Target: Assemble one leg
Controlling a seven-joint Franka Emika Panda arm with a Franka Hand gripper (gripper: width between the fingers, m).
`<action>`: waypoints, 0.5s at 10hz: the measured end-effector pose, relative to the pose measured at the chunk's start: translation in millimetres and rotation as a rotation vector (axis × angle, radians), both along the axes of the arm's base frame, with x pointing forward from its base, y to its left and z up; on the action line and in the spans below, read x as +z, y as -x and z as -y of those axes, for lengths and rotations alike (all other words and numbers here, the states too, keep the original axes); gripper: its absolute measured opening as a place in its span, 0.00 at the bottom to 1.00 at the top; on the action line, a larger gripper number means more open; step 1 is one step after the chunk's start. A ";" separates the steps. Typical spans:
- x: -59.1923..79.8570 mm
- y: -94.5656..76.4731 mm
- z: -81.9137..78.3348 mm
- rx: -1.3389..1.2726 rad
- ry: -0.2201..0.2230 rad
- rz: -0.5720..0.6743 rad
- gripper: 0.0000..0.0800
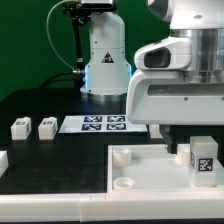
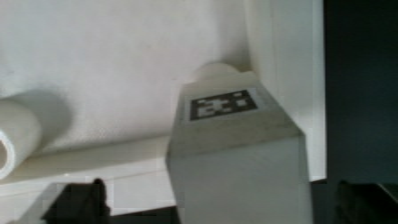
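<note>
My gripper (image 1: pixel 196 150) is open around one leg (image 1: pixel 203 161), a small white blocky peg with a black-and-white marker on its face. The leg stands upright on the right part of the large white tray-like part (image 1: pixel 135 172). In the wrist view the leg (image 2: pixel 240 150) runs up between the dark fingers (image 2: pixel 80 200) of the gripper (image 2: pixel 222 208), its marker facing the camera. The tray-like part (image 2: pixel 107 70) lies behind it, with a round socket (image 2: pixel 15 135) to one side. Two more legs (image 1: pixel 20 128) (image 1: pixel 47 126) lie on the black table at the exterior view's left.
The marker board (image 1: pixel 104 124) lies flat at the table's middle back. The arm's white base (image 1: pixel 105 60) stands behind it. A white piece (image 1: pixel 3 160) shows at the exterior view's left edge. A round corner socket (image 1: pixel 122 155) sits on the tray-like part's near-left corner.
</note>
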State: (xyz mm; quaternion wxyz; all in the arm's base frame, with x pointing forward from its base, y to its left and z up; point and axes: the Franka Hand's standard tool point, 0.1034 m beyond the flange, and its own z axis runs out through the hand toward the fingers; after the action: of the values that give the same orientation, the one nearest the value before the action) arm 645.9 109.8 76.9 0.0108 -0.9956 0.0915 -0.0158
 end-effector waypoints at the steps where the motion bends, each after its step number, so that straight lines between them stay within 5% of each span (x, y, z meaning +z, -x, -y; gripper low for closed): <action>1: -0.4 0.2 0.4 -0.001 0.000 -0.001 0.58; 2: -0.3 0.1 0.0 -0.001 0.000 -0.001 0.41; 5: -1.1 0.8 -1.4 -0.387 -0.017 -0.010 0.36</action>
State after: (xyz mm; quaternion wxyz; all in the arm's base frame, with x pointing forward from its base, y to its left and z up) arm 645.2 111.2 75.8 0.0155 -0.9594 0.2812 -0.0117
